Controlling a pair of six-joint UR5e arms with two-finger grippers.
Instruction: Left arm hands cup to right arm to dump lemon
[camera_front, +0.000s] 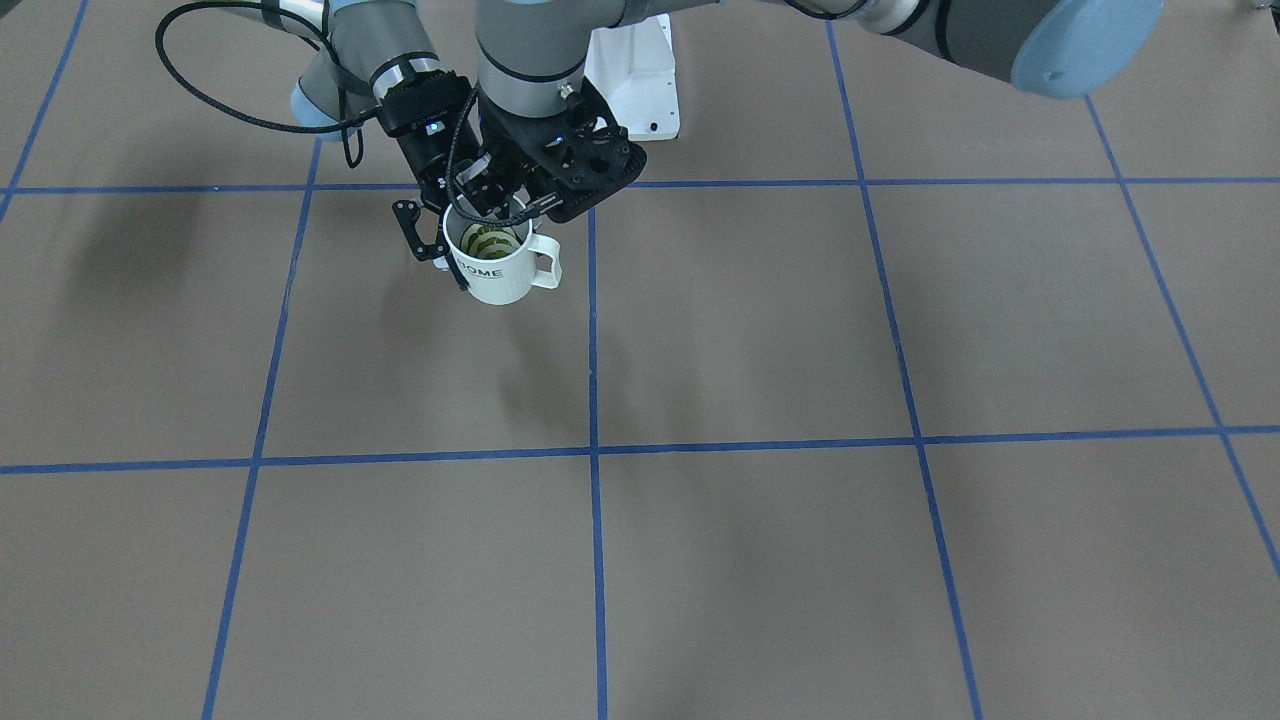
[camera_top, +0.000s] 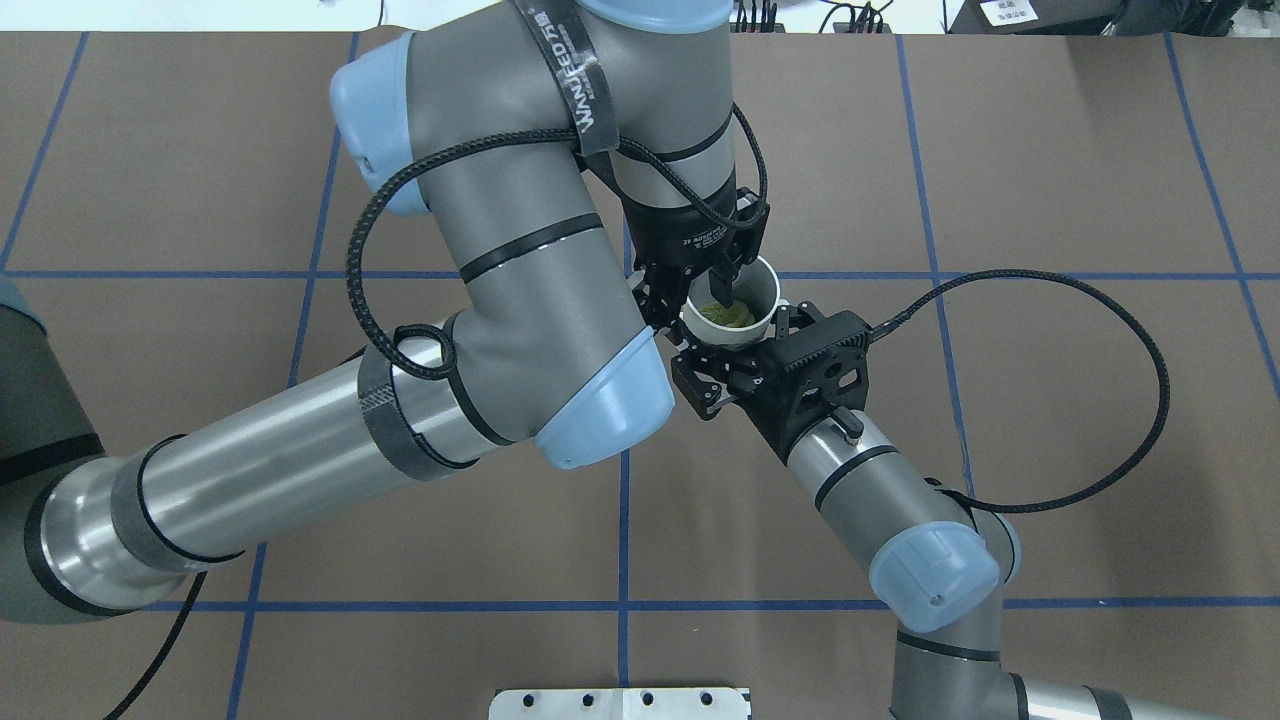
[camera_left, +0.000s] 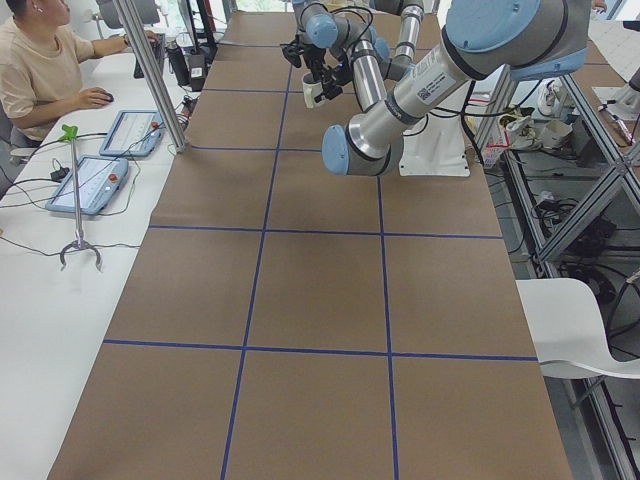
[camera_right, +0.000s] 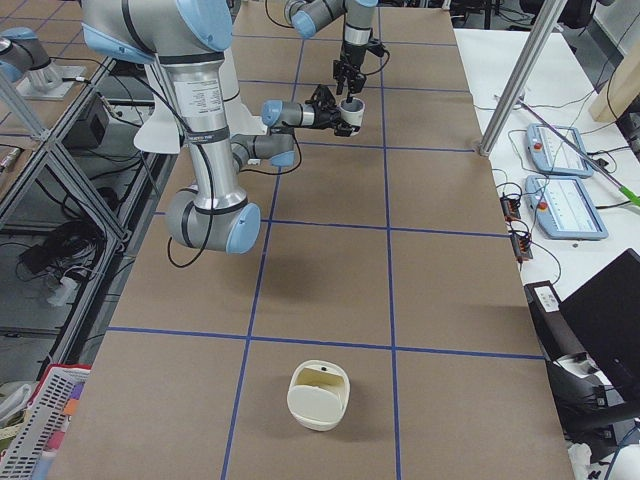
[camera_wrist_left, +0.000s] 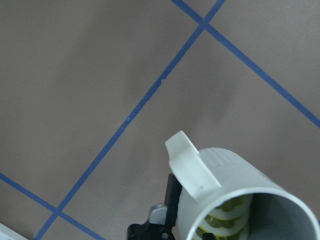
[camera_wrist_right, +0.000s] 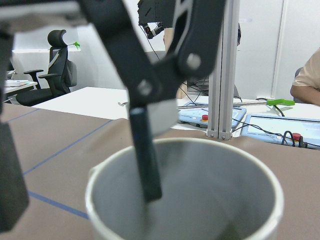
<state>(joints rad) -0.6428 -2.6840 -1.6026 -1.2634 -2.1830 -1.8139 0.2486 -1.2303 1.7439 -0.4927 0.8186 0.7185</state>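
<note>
The table (camera_front: 760, 330) has a matt brown cover that looks like paper, with blue tape lines (camera_front: 592, 560). The cup (camera_front: 500, 275) is glossy white outside, smooth, and matt grey inside. The left arm (camera_top: 520, 290) is matt grey, with brushed shiny metal at 8 o'clock and smooth light-blue plastic caps (camera_top: 600, 400). The cable (camera_top: 1166, 390) at 3 o'clock is braided black.

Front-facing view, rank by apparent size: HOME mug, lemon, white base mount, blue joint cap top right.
1. blue joint cap, cropped and close to the camera, so unsure.
2-3. white base mount, partly hidden, and HOME mug: about alike.
4. lemon, inside the mug.
</note>
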